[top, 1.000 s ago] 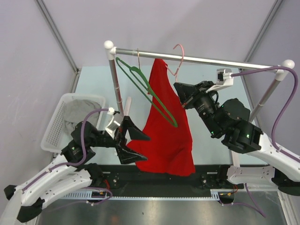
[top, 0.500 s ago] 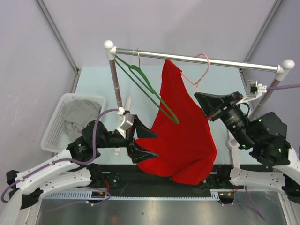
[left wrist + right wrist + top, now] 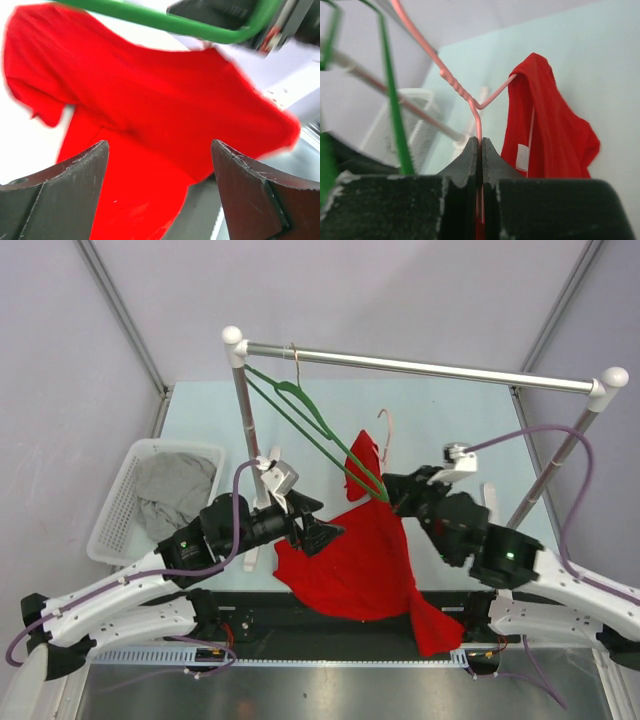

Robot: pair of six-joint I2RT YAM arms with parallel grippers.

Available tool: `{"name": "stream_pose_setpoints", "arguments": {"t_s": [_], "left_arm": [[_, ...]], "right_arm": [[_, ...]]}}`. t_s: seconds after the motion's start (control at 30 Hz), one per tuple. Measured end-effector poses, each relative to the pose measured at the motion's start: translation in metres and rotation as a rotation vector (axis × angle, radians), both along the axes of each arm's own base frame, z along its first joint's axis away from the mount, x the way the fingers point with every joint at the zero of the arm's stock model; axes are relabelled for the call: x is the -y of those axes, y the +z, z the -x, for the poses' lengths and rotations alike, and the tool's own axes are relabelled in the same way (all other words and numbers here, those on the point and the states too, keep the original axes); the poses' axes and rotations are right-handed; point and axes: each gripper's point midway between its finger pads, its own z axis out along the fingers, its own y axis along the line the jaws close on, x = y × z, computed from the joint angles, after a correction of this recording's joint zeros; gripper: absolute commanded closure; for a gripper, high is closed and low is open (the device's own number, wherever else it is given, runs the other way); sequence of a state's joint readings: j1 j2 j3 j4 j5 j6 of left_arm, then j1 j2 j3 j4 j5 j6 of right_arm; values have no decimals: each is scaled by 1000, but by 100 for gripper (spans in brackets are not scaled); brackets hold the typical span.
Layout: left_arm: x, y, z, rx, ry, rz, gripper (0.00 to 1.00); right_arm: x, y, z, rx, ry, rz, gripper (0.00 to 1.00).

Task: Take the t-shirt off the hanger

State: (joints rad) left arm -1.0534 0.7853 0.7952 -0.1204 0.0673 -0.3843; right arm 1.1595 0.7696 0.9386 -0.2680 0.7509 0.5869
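Observation:
The red t-shirt [image 3: 355,555] hangs from a thin pink wire hanger [image 3: 384,432] that is off the rail and over the table's middle. My right gripper [image 3: 392,490] is shut on the pink hanger [image 3: 470,100] at its wire; the shirt [image 3: 547,130] is still on it. My left gripper [image 3: 325,530] is open, its fingertips [image 3: 87,165] just in front of the shirt's [image 3: 145,110] left side, nothing between them. An empty green hanger [image 3: 310,430] hangs on the rail and crosses in front of the shirt.
The metal rail [image 3: 420,367] spans the back on two white posts [image 3: 245,430]. A white laundry basket [image 3: 135,495] with grey cloth stands at the left. The green hanger's bar [image 3: 165,20] runs across the top of the left wrist view.
My right gripper has lifted the pink hanger off the rail and brought it down with the shirt. My left gripper has moved right and down toward the shirt.

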Motion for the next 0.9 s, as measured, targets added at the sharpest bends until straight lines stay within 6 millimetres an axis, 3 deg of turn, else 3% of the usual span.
{"name": "stream_pose_setpoints", "arguments": {"t_s": [0.1,0.2,0.53,0.73,0.83,0.9], "left_arm": [[-9,-4,-13,-9,91,-16,10],[-10,1,-13,-12,101,8,7],[35,-7,11,-87,-124,1,0],[52,25,19,-46,-137,-1,1],[66,50,30,16,-113,-17,10],[73,54,32,31,-86,-36,15]], "right_arm": [[-14,-27,-20,-53,-102,69,100],[-19,-43,-38,-83,-212,118,100],[33,-28,-68,-114,-484,-51,100],[41,-30,-65,-136,-512,-66,100],[43,-36,-63,-156,-523,-68,100],[45,-39,-61,-170,-529,-73,100]]}}
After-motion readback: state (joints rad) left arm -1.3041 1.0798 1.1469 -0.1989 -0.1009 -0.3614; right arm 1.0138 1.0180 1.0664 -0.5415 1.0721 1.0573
